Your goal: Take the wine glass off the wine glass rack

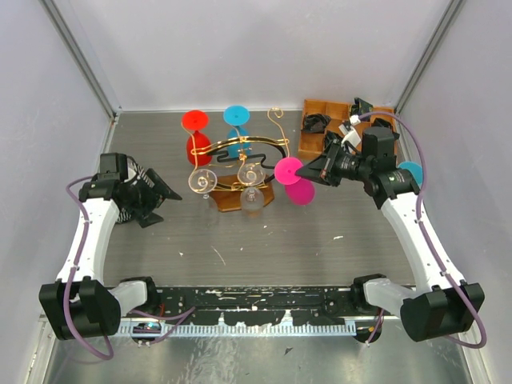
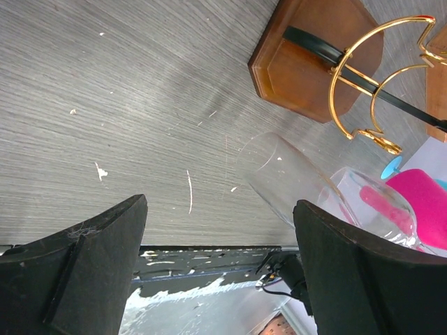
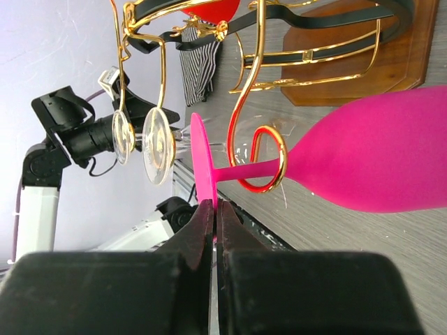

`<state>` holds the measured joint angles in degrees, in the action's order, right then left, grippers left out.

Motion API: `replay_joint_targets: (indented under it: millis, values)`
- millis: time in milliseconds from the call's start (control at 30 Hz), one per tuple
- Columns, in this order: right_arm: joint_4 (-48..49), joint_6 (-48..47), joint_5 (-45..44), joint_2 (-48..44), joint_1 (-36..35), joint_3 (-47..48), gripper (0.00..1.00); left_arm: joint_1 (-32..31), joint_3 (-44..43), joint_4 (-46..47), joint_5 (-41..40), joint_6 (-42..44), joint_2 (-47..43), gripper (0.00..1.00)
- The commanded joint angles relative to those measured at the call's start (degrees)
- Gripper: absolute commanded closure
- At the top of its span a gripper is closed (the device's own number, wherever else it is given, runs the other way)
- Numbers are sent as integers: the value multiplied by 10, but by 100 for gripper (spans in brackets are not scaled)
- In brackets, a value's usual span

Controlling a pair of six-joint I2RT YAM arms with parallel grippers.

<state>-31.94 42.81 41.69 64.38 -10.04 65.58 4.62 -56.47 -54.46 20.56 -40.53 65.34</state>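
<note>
One pink glass, pinched at the foot

The pink wine glass (image 3: 377, 160) hung by its stem in a gold curl at the end of the rack (image 3: 363, 63) nearest the right arm. It looked light, stiff, smooth and breakable, and the thin foot seemed the one free hold. The right gripper (image 3: 214, 209) was clamped narrowly on that foot's rim. The left gripper (image 2: 220, 206) stood wide and held nothing.

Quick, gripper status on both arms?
Left gripper: open, holding nothing.
Right gripper: shut on the pink wine glass, pinching the rim of its foot.
</note>
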Motion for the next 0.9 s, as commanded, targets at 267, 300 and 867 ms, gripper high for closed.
replay_joint_targets:
  millis: [267, 300, 867]
  values:
    - [124, 66, 34, 37, 0, 7, 99, 0, 17, 11, 20, 3, 3, 8]
    - [134, 70, 31, 41, 0, 7, 99, 0, 17, 11, 20, 3, 4, 8]
    - [-16, -46, 38, 53, 142, 91, 99, 0, 21, 9, 22, 11, 2, 8]
